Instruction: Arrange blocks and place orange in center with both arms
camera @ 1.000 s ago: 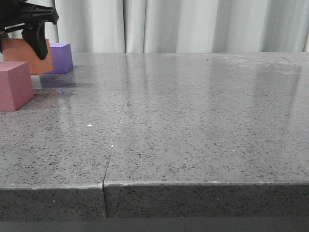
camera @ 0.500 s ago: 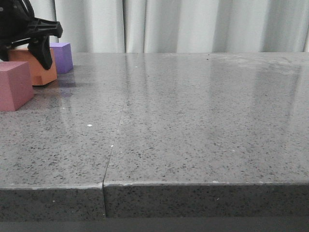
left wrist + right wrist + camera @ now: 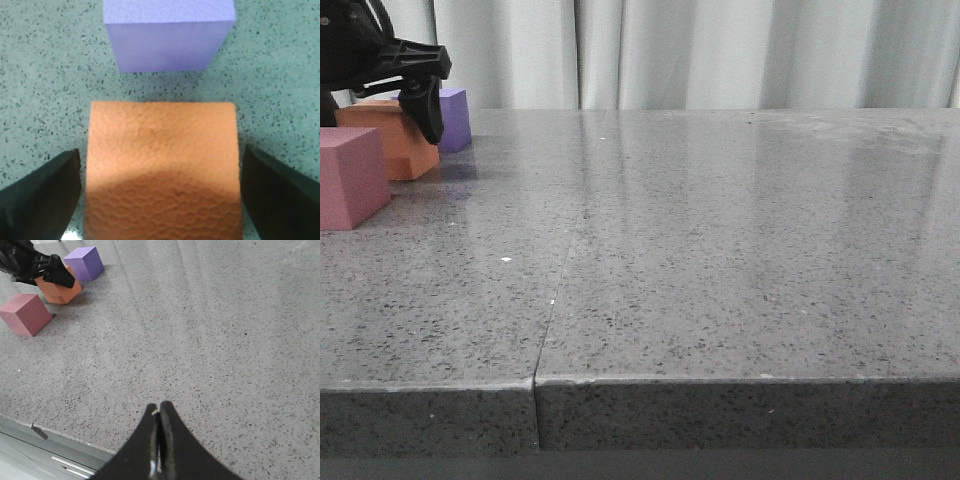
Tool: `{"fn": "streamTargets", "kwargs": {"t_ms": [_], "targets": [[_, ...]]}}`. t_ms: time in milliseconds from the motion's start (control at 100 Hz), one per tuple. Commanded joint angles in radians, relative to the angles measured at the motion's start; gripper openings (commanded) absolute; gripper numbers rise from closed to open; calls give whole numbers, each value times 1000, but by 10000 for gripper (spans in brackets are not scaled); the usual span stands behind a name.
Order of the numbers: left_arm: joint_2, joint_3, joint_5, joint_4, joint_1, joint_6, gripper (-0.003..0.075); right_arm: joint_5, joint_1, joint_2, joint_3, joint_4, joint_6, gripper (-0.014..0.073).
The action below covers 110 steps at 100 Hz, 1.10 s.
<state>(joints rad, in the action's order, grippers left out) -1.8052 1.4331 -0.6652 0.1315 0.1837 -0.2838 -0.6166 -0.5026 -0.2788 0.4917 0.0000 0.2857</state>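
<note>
The orange cube rests on the table at the far left, between the pink-red cube in front of it and the purple cube behind it. My left gripper straddles the orange cube. In the left wrist view its jaws stand open, with a narrow gap on each side of the orange cube; the purple cube lies just beyond. My right gripper is shut and empty over the near table edge. It sees all three cubes far off: orange, purple, pink-red.
The grey speckled table has a seam running from the front edge towards the back, leaning slightly right. A pale curtain hangs behind it. The table's front edge and a metal frame show below my right gripper.
My left gripper lowered the orange cube from the air onto the table between the pink-red and purple cubes. Its fingers now stand slightly apart from the cube. The right gripper has not visibly moved.
</note>
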Motion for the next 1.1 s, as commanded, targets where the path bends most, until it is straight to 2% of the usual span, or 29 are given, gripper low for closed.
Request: {"fn": "streamTargets", "kwargs": {"t_ms": [0, 330, 450, 670, 790, 1090], "targets": [[63, 34, 39, -3, 4, -10, 629, 76, 5, -8, 27, -15, -5, -68], [169, 31, 80, -3, 4, -10, 612, 76, 5, -8, 27, -15, -5, -68], [202, 28, 96, -3, 4, -10, 503, 76, 5, -8, 27, -15, -5, -68], [249, 19, 102, -3, 4, -10, 122, 76, 5, -8, 27, -15, -5, -68], [262, 19, 100, -3, 4, -10, -21, 76, 5, -8, 27, -15, -5, -68], [366, -93, 166, -3, 4, -10, -20, 76, 5, -8, 27, -15, -5, -68]]}}
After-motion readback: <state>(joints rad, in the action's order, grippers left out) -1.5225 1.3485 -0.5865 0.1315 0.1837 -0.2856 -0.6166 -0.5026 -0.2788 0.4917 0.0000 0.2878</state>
